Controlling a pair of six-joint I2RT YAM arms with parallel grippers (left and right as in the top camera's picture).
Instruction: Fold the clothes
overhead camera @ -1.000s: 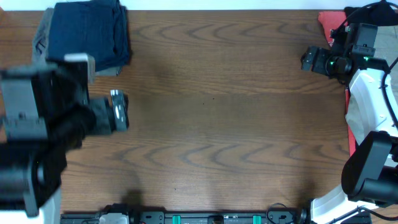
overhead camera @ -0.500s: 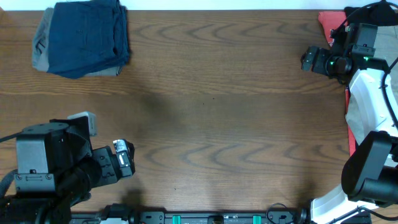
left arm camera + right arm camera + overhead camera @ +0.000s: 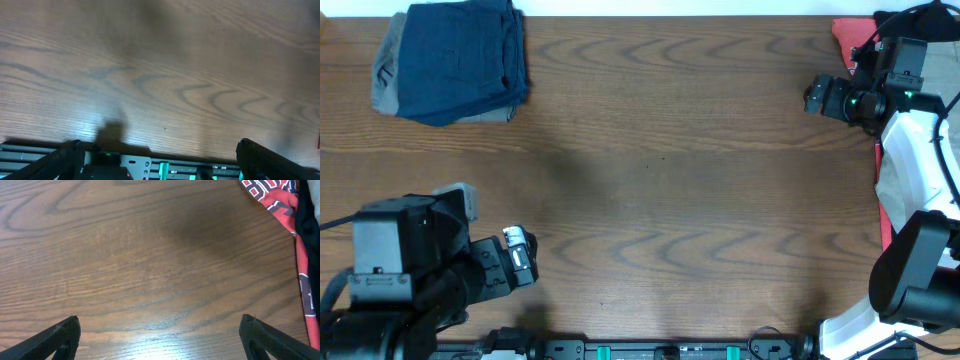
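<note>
Folded dark navy blue shorts [image 3: 462, 58] lie on top of folded grey shorts [image 3: 386, 72] at the far left corner of the table. A red printed garment [image 3: 850, 38] sits at the far right corner; it also shows in the right wrist view [image 3: 280, 197] beside a black cloth [image 3: 309, 215]. My left gripper [image 3: 520, 262] is open and empty at the near left, over the table's front edge [image 3: 160, 160]. My right gripper [image 3: 817, 97] is open and empty above bare wood [image 3: 159, 337] next to the red garment.
The wooden table [image 3: 670, 180] spans the view. A metal rail with green parts [image 3: 650, 350] runs along the front edge. The right arm's white base [image 3: 910, 200] stands at the right side.
My left arm has drawn back from beside the folded stack to the near left edge, then barely shifted. The right arm has not moved.
</note>
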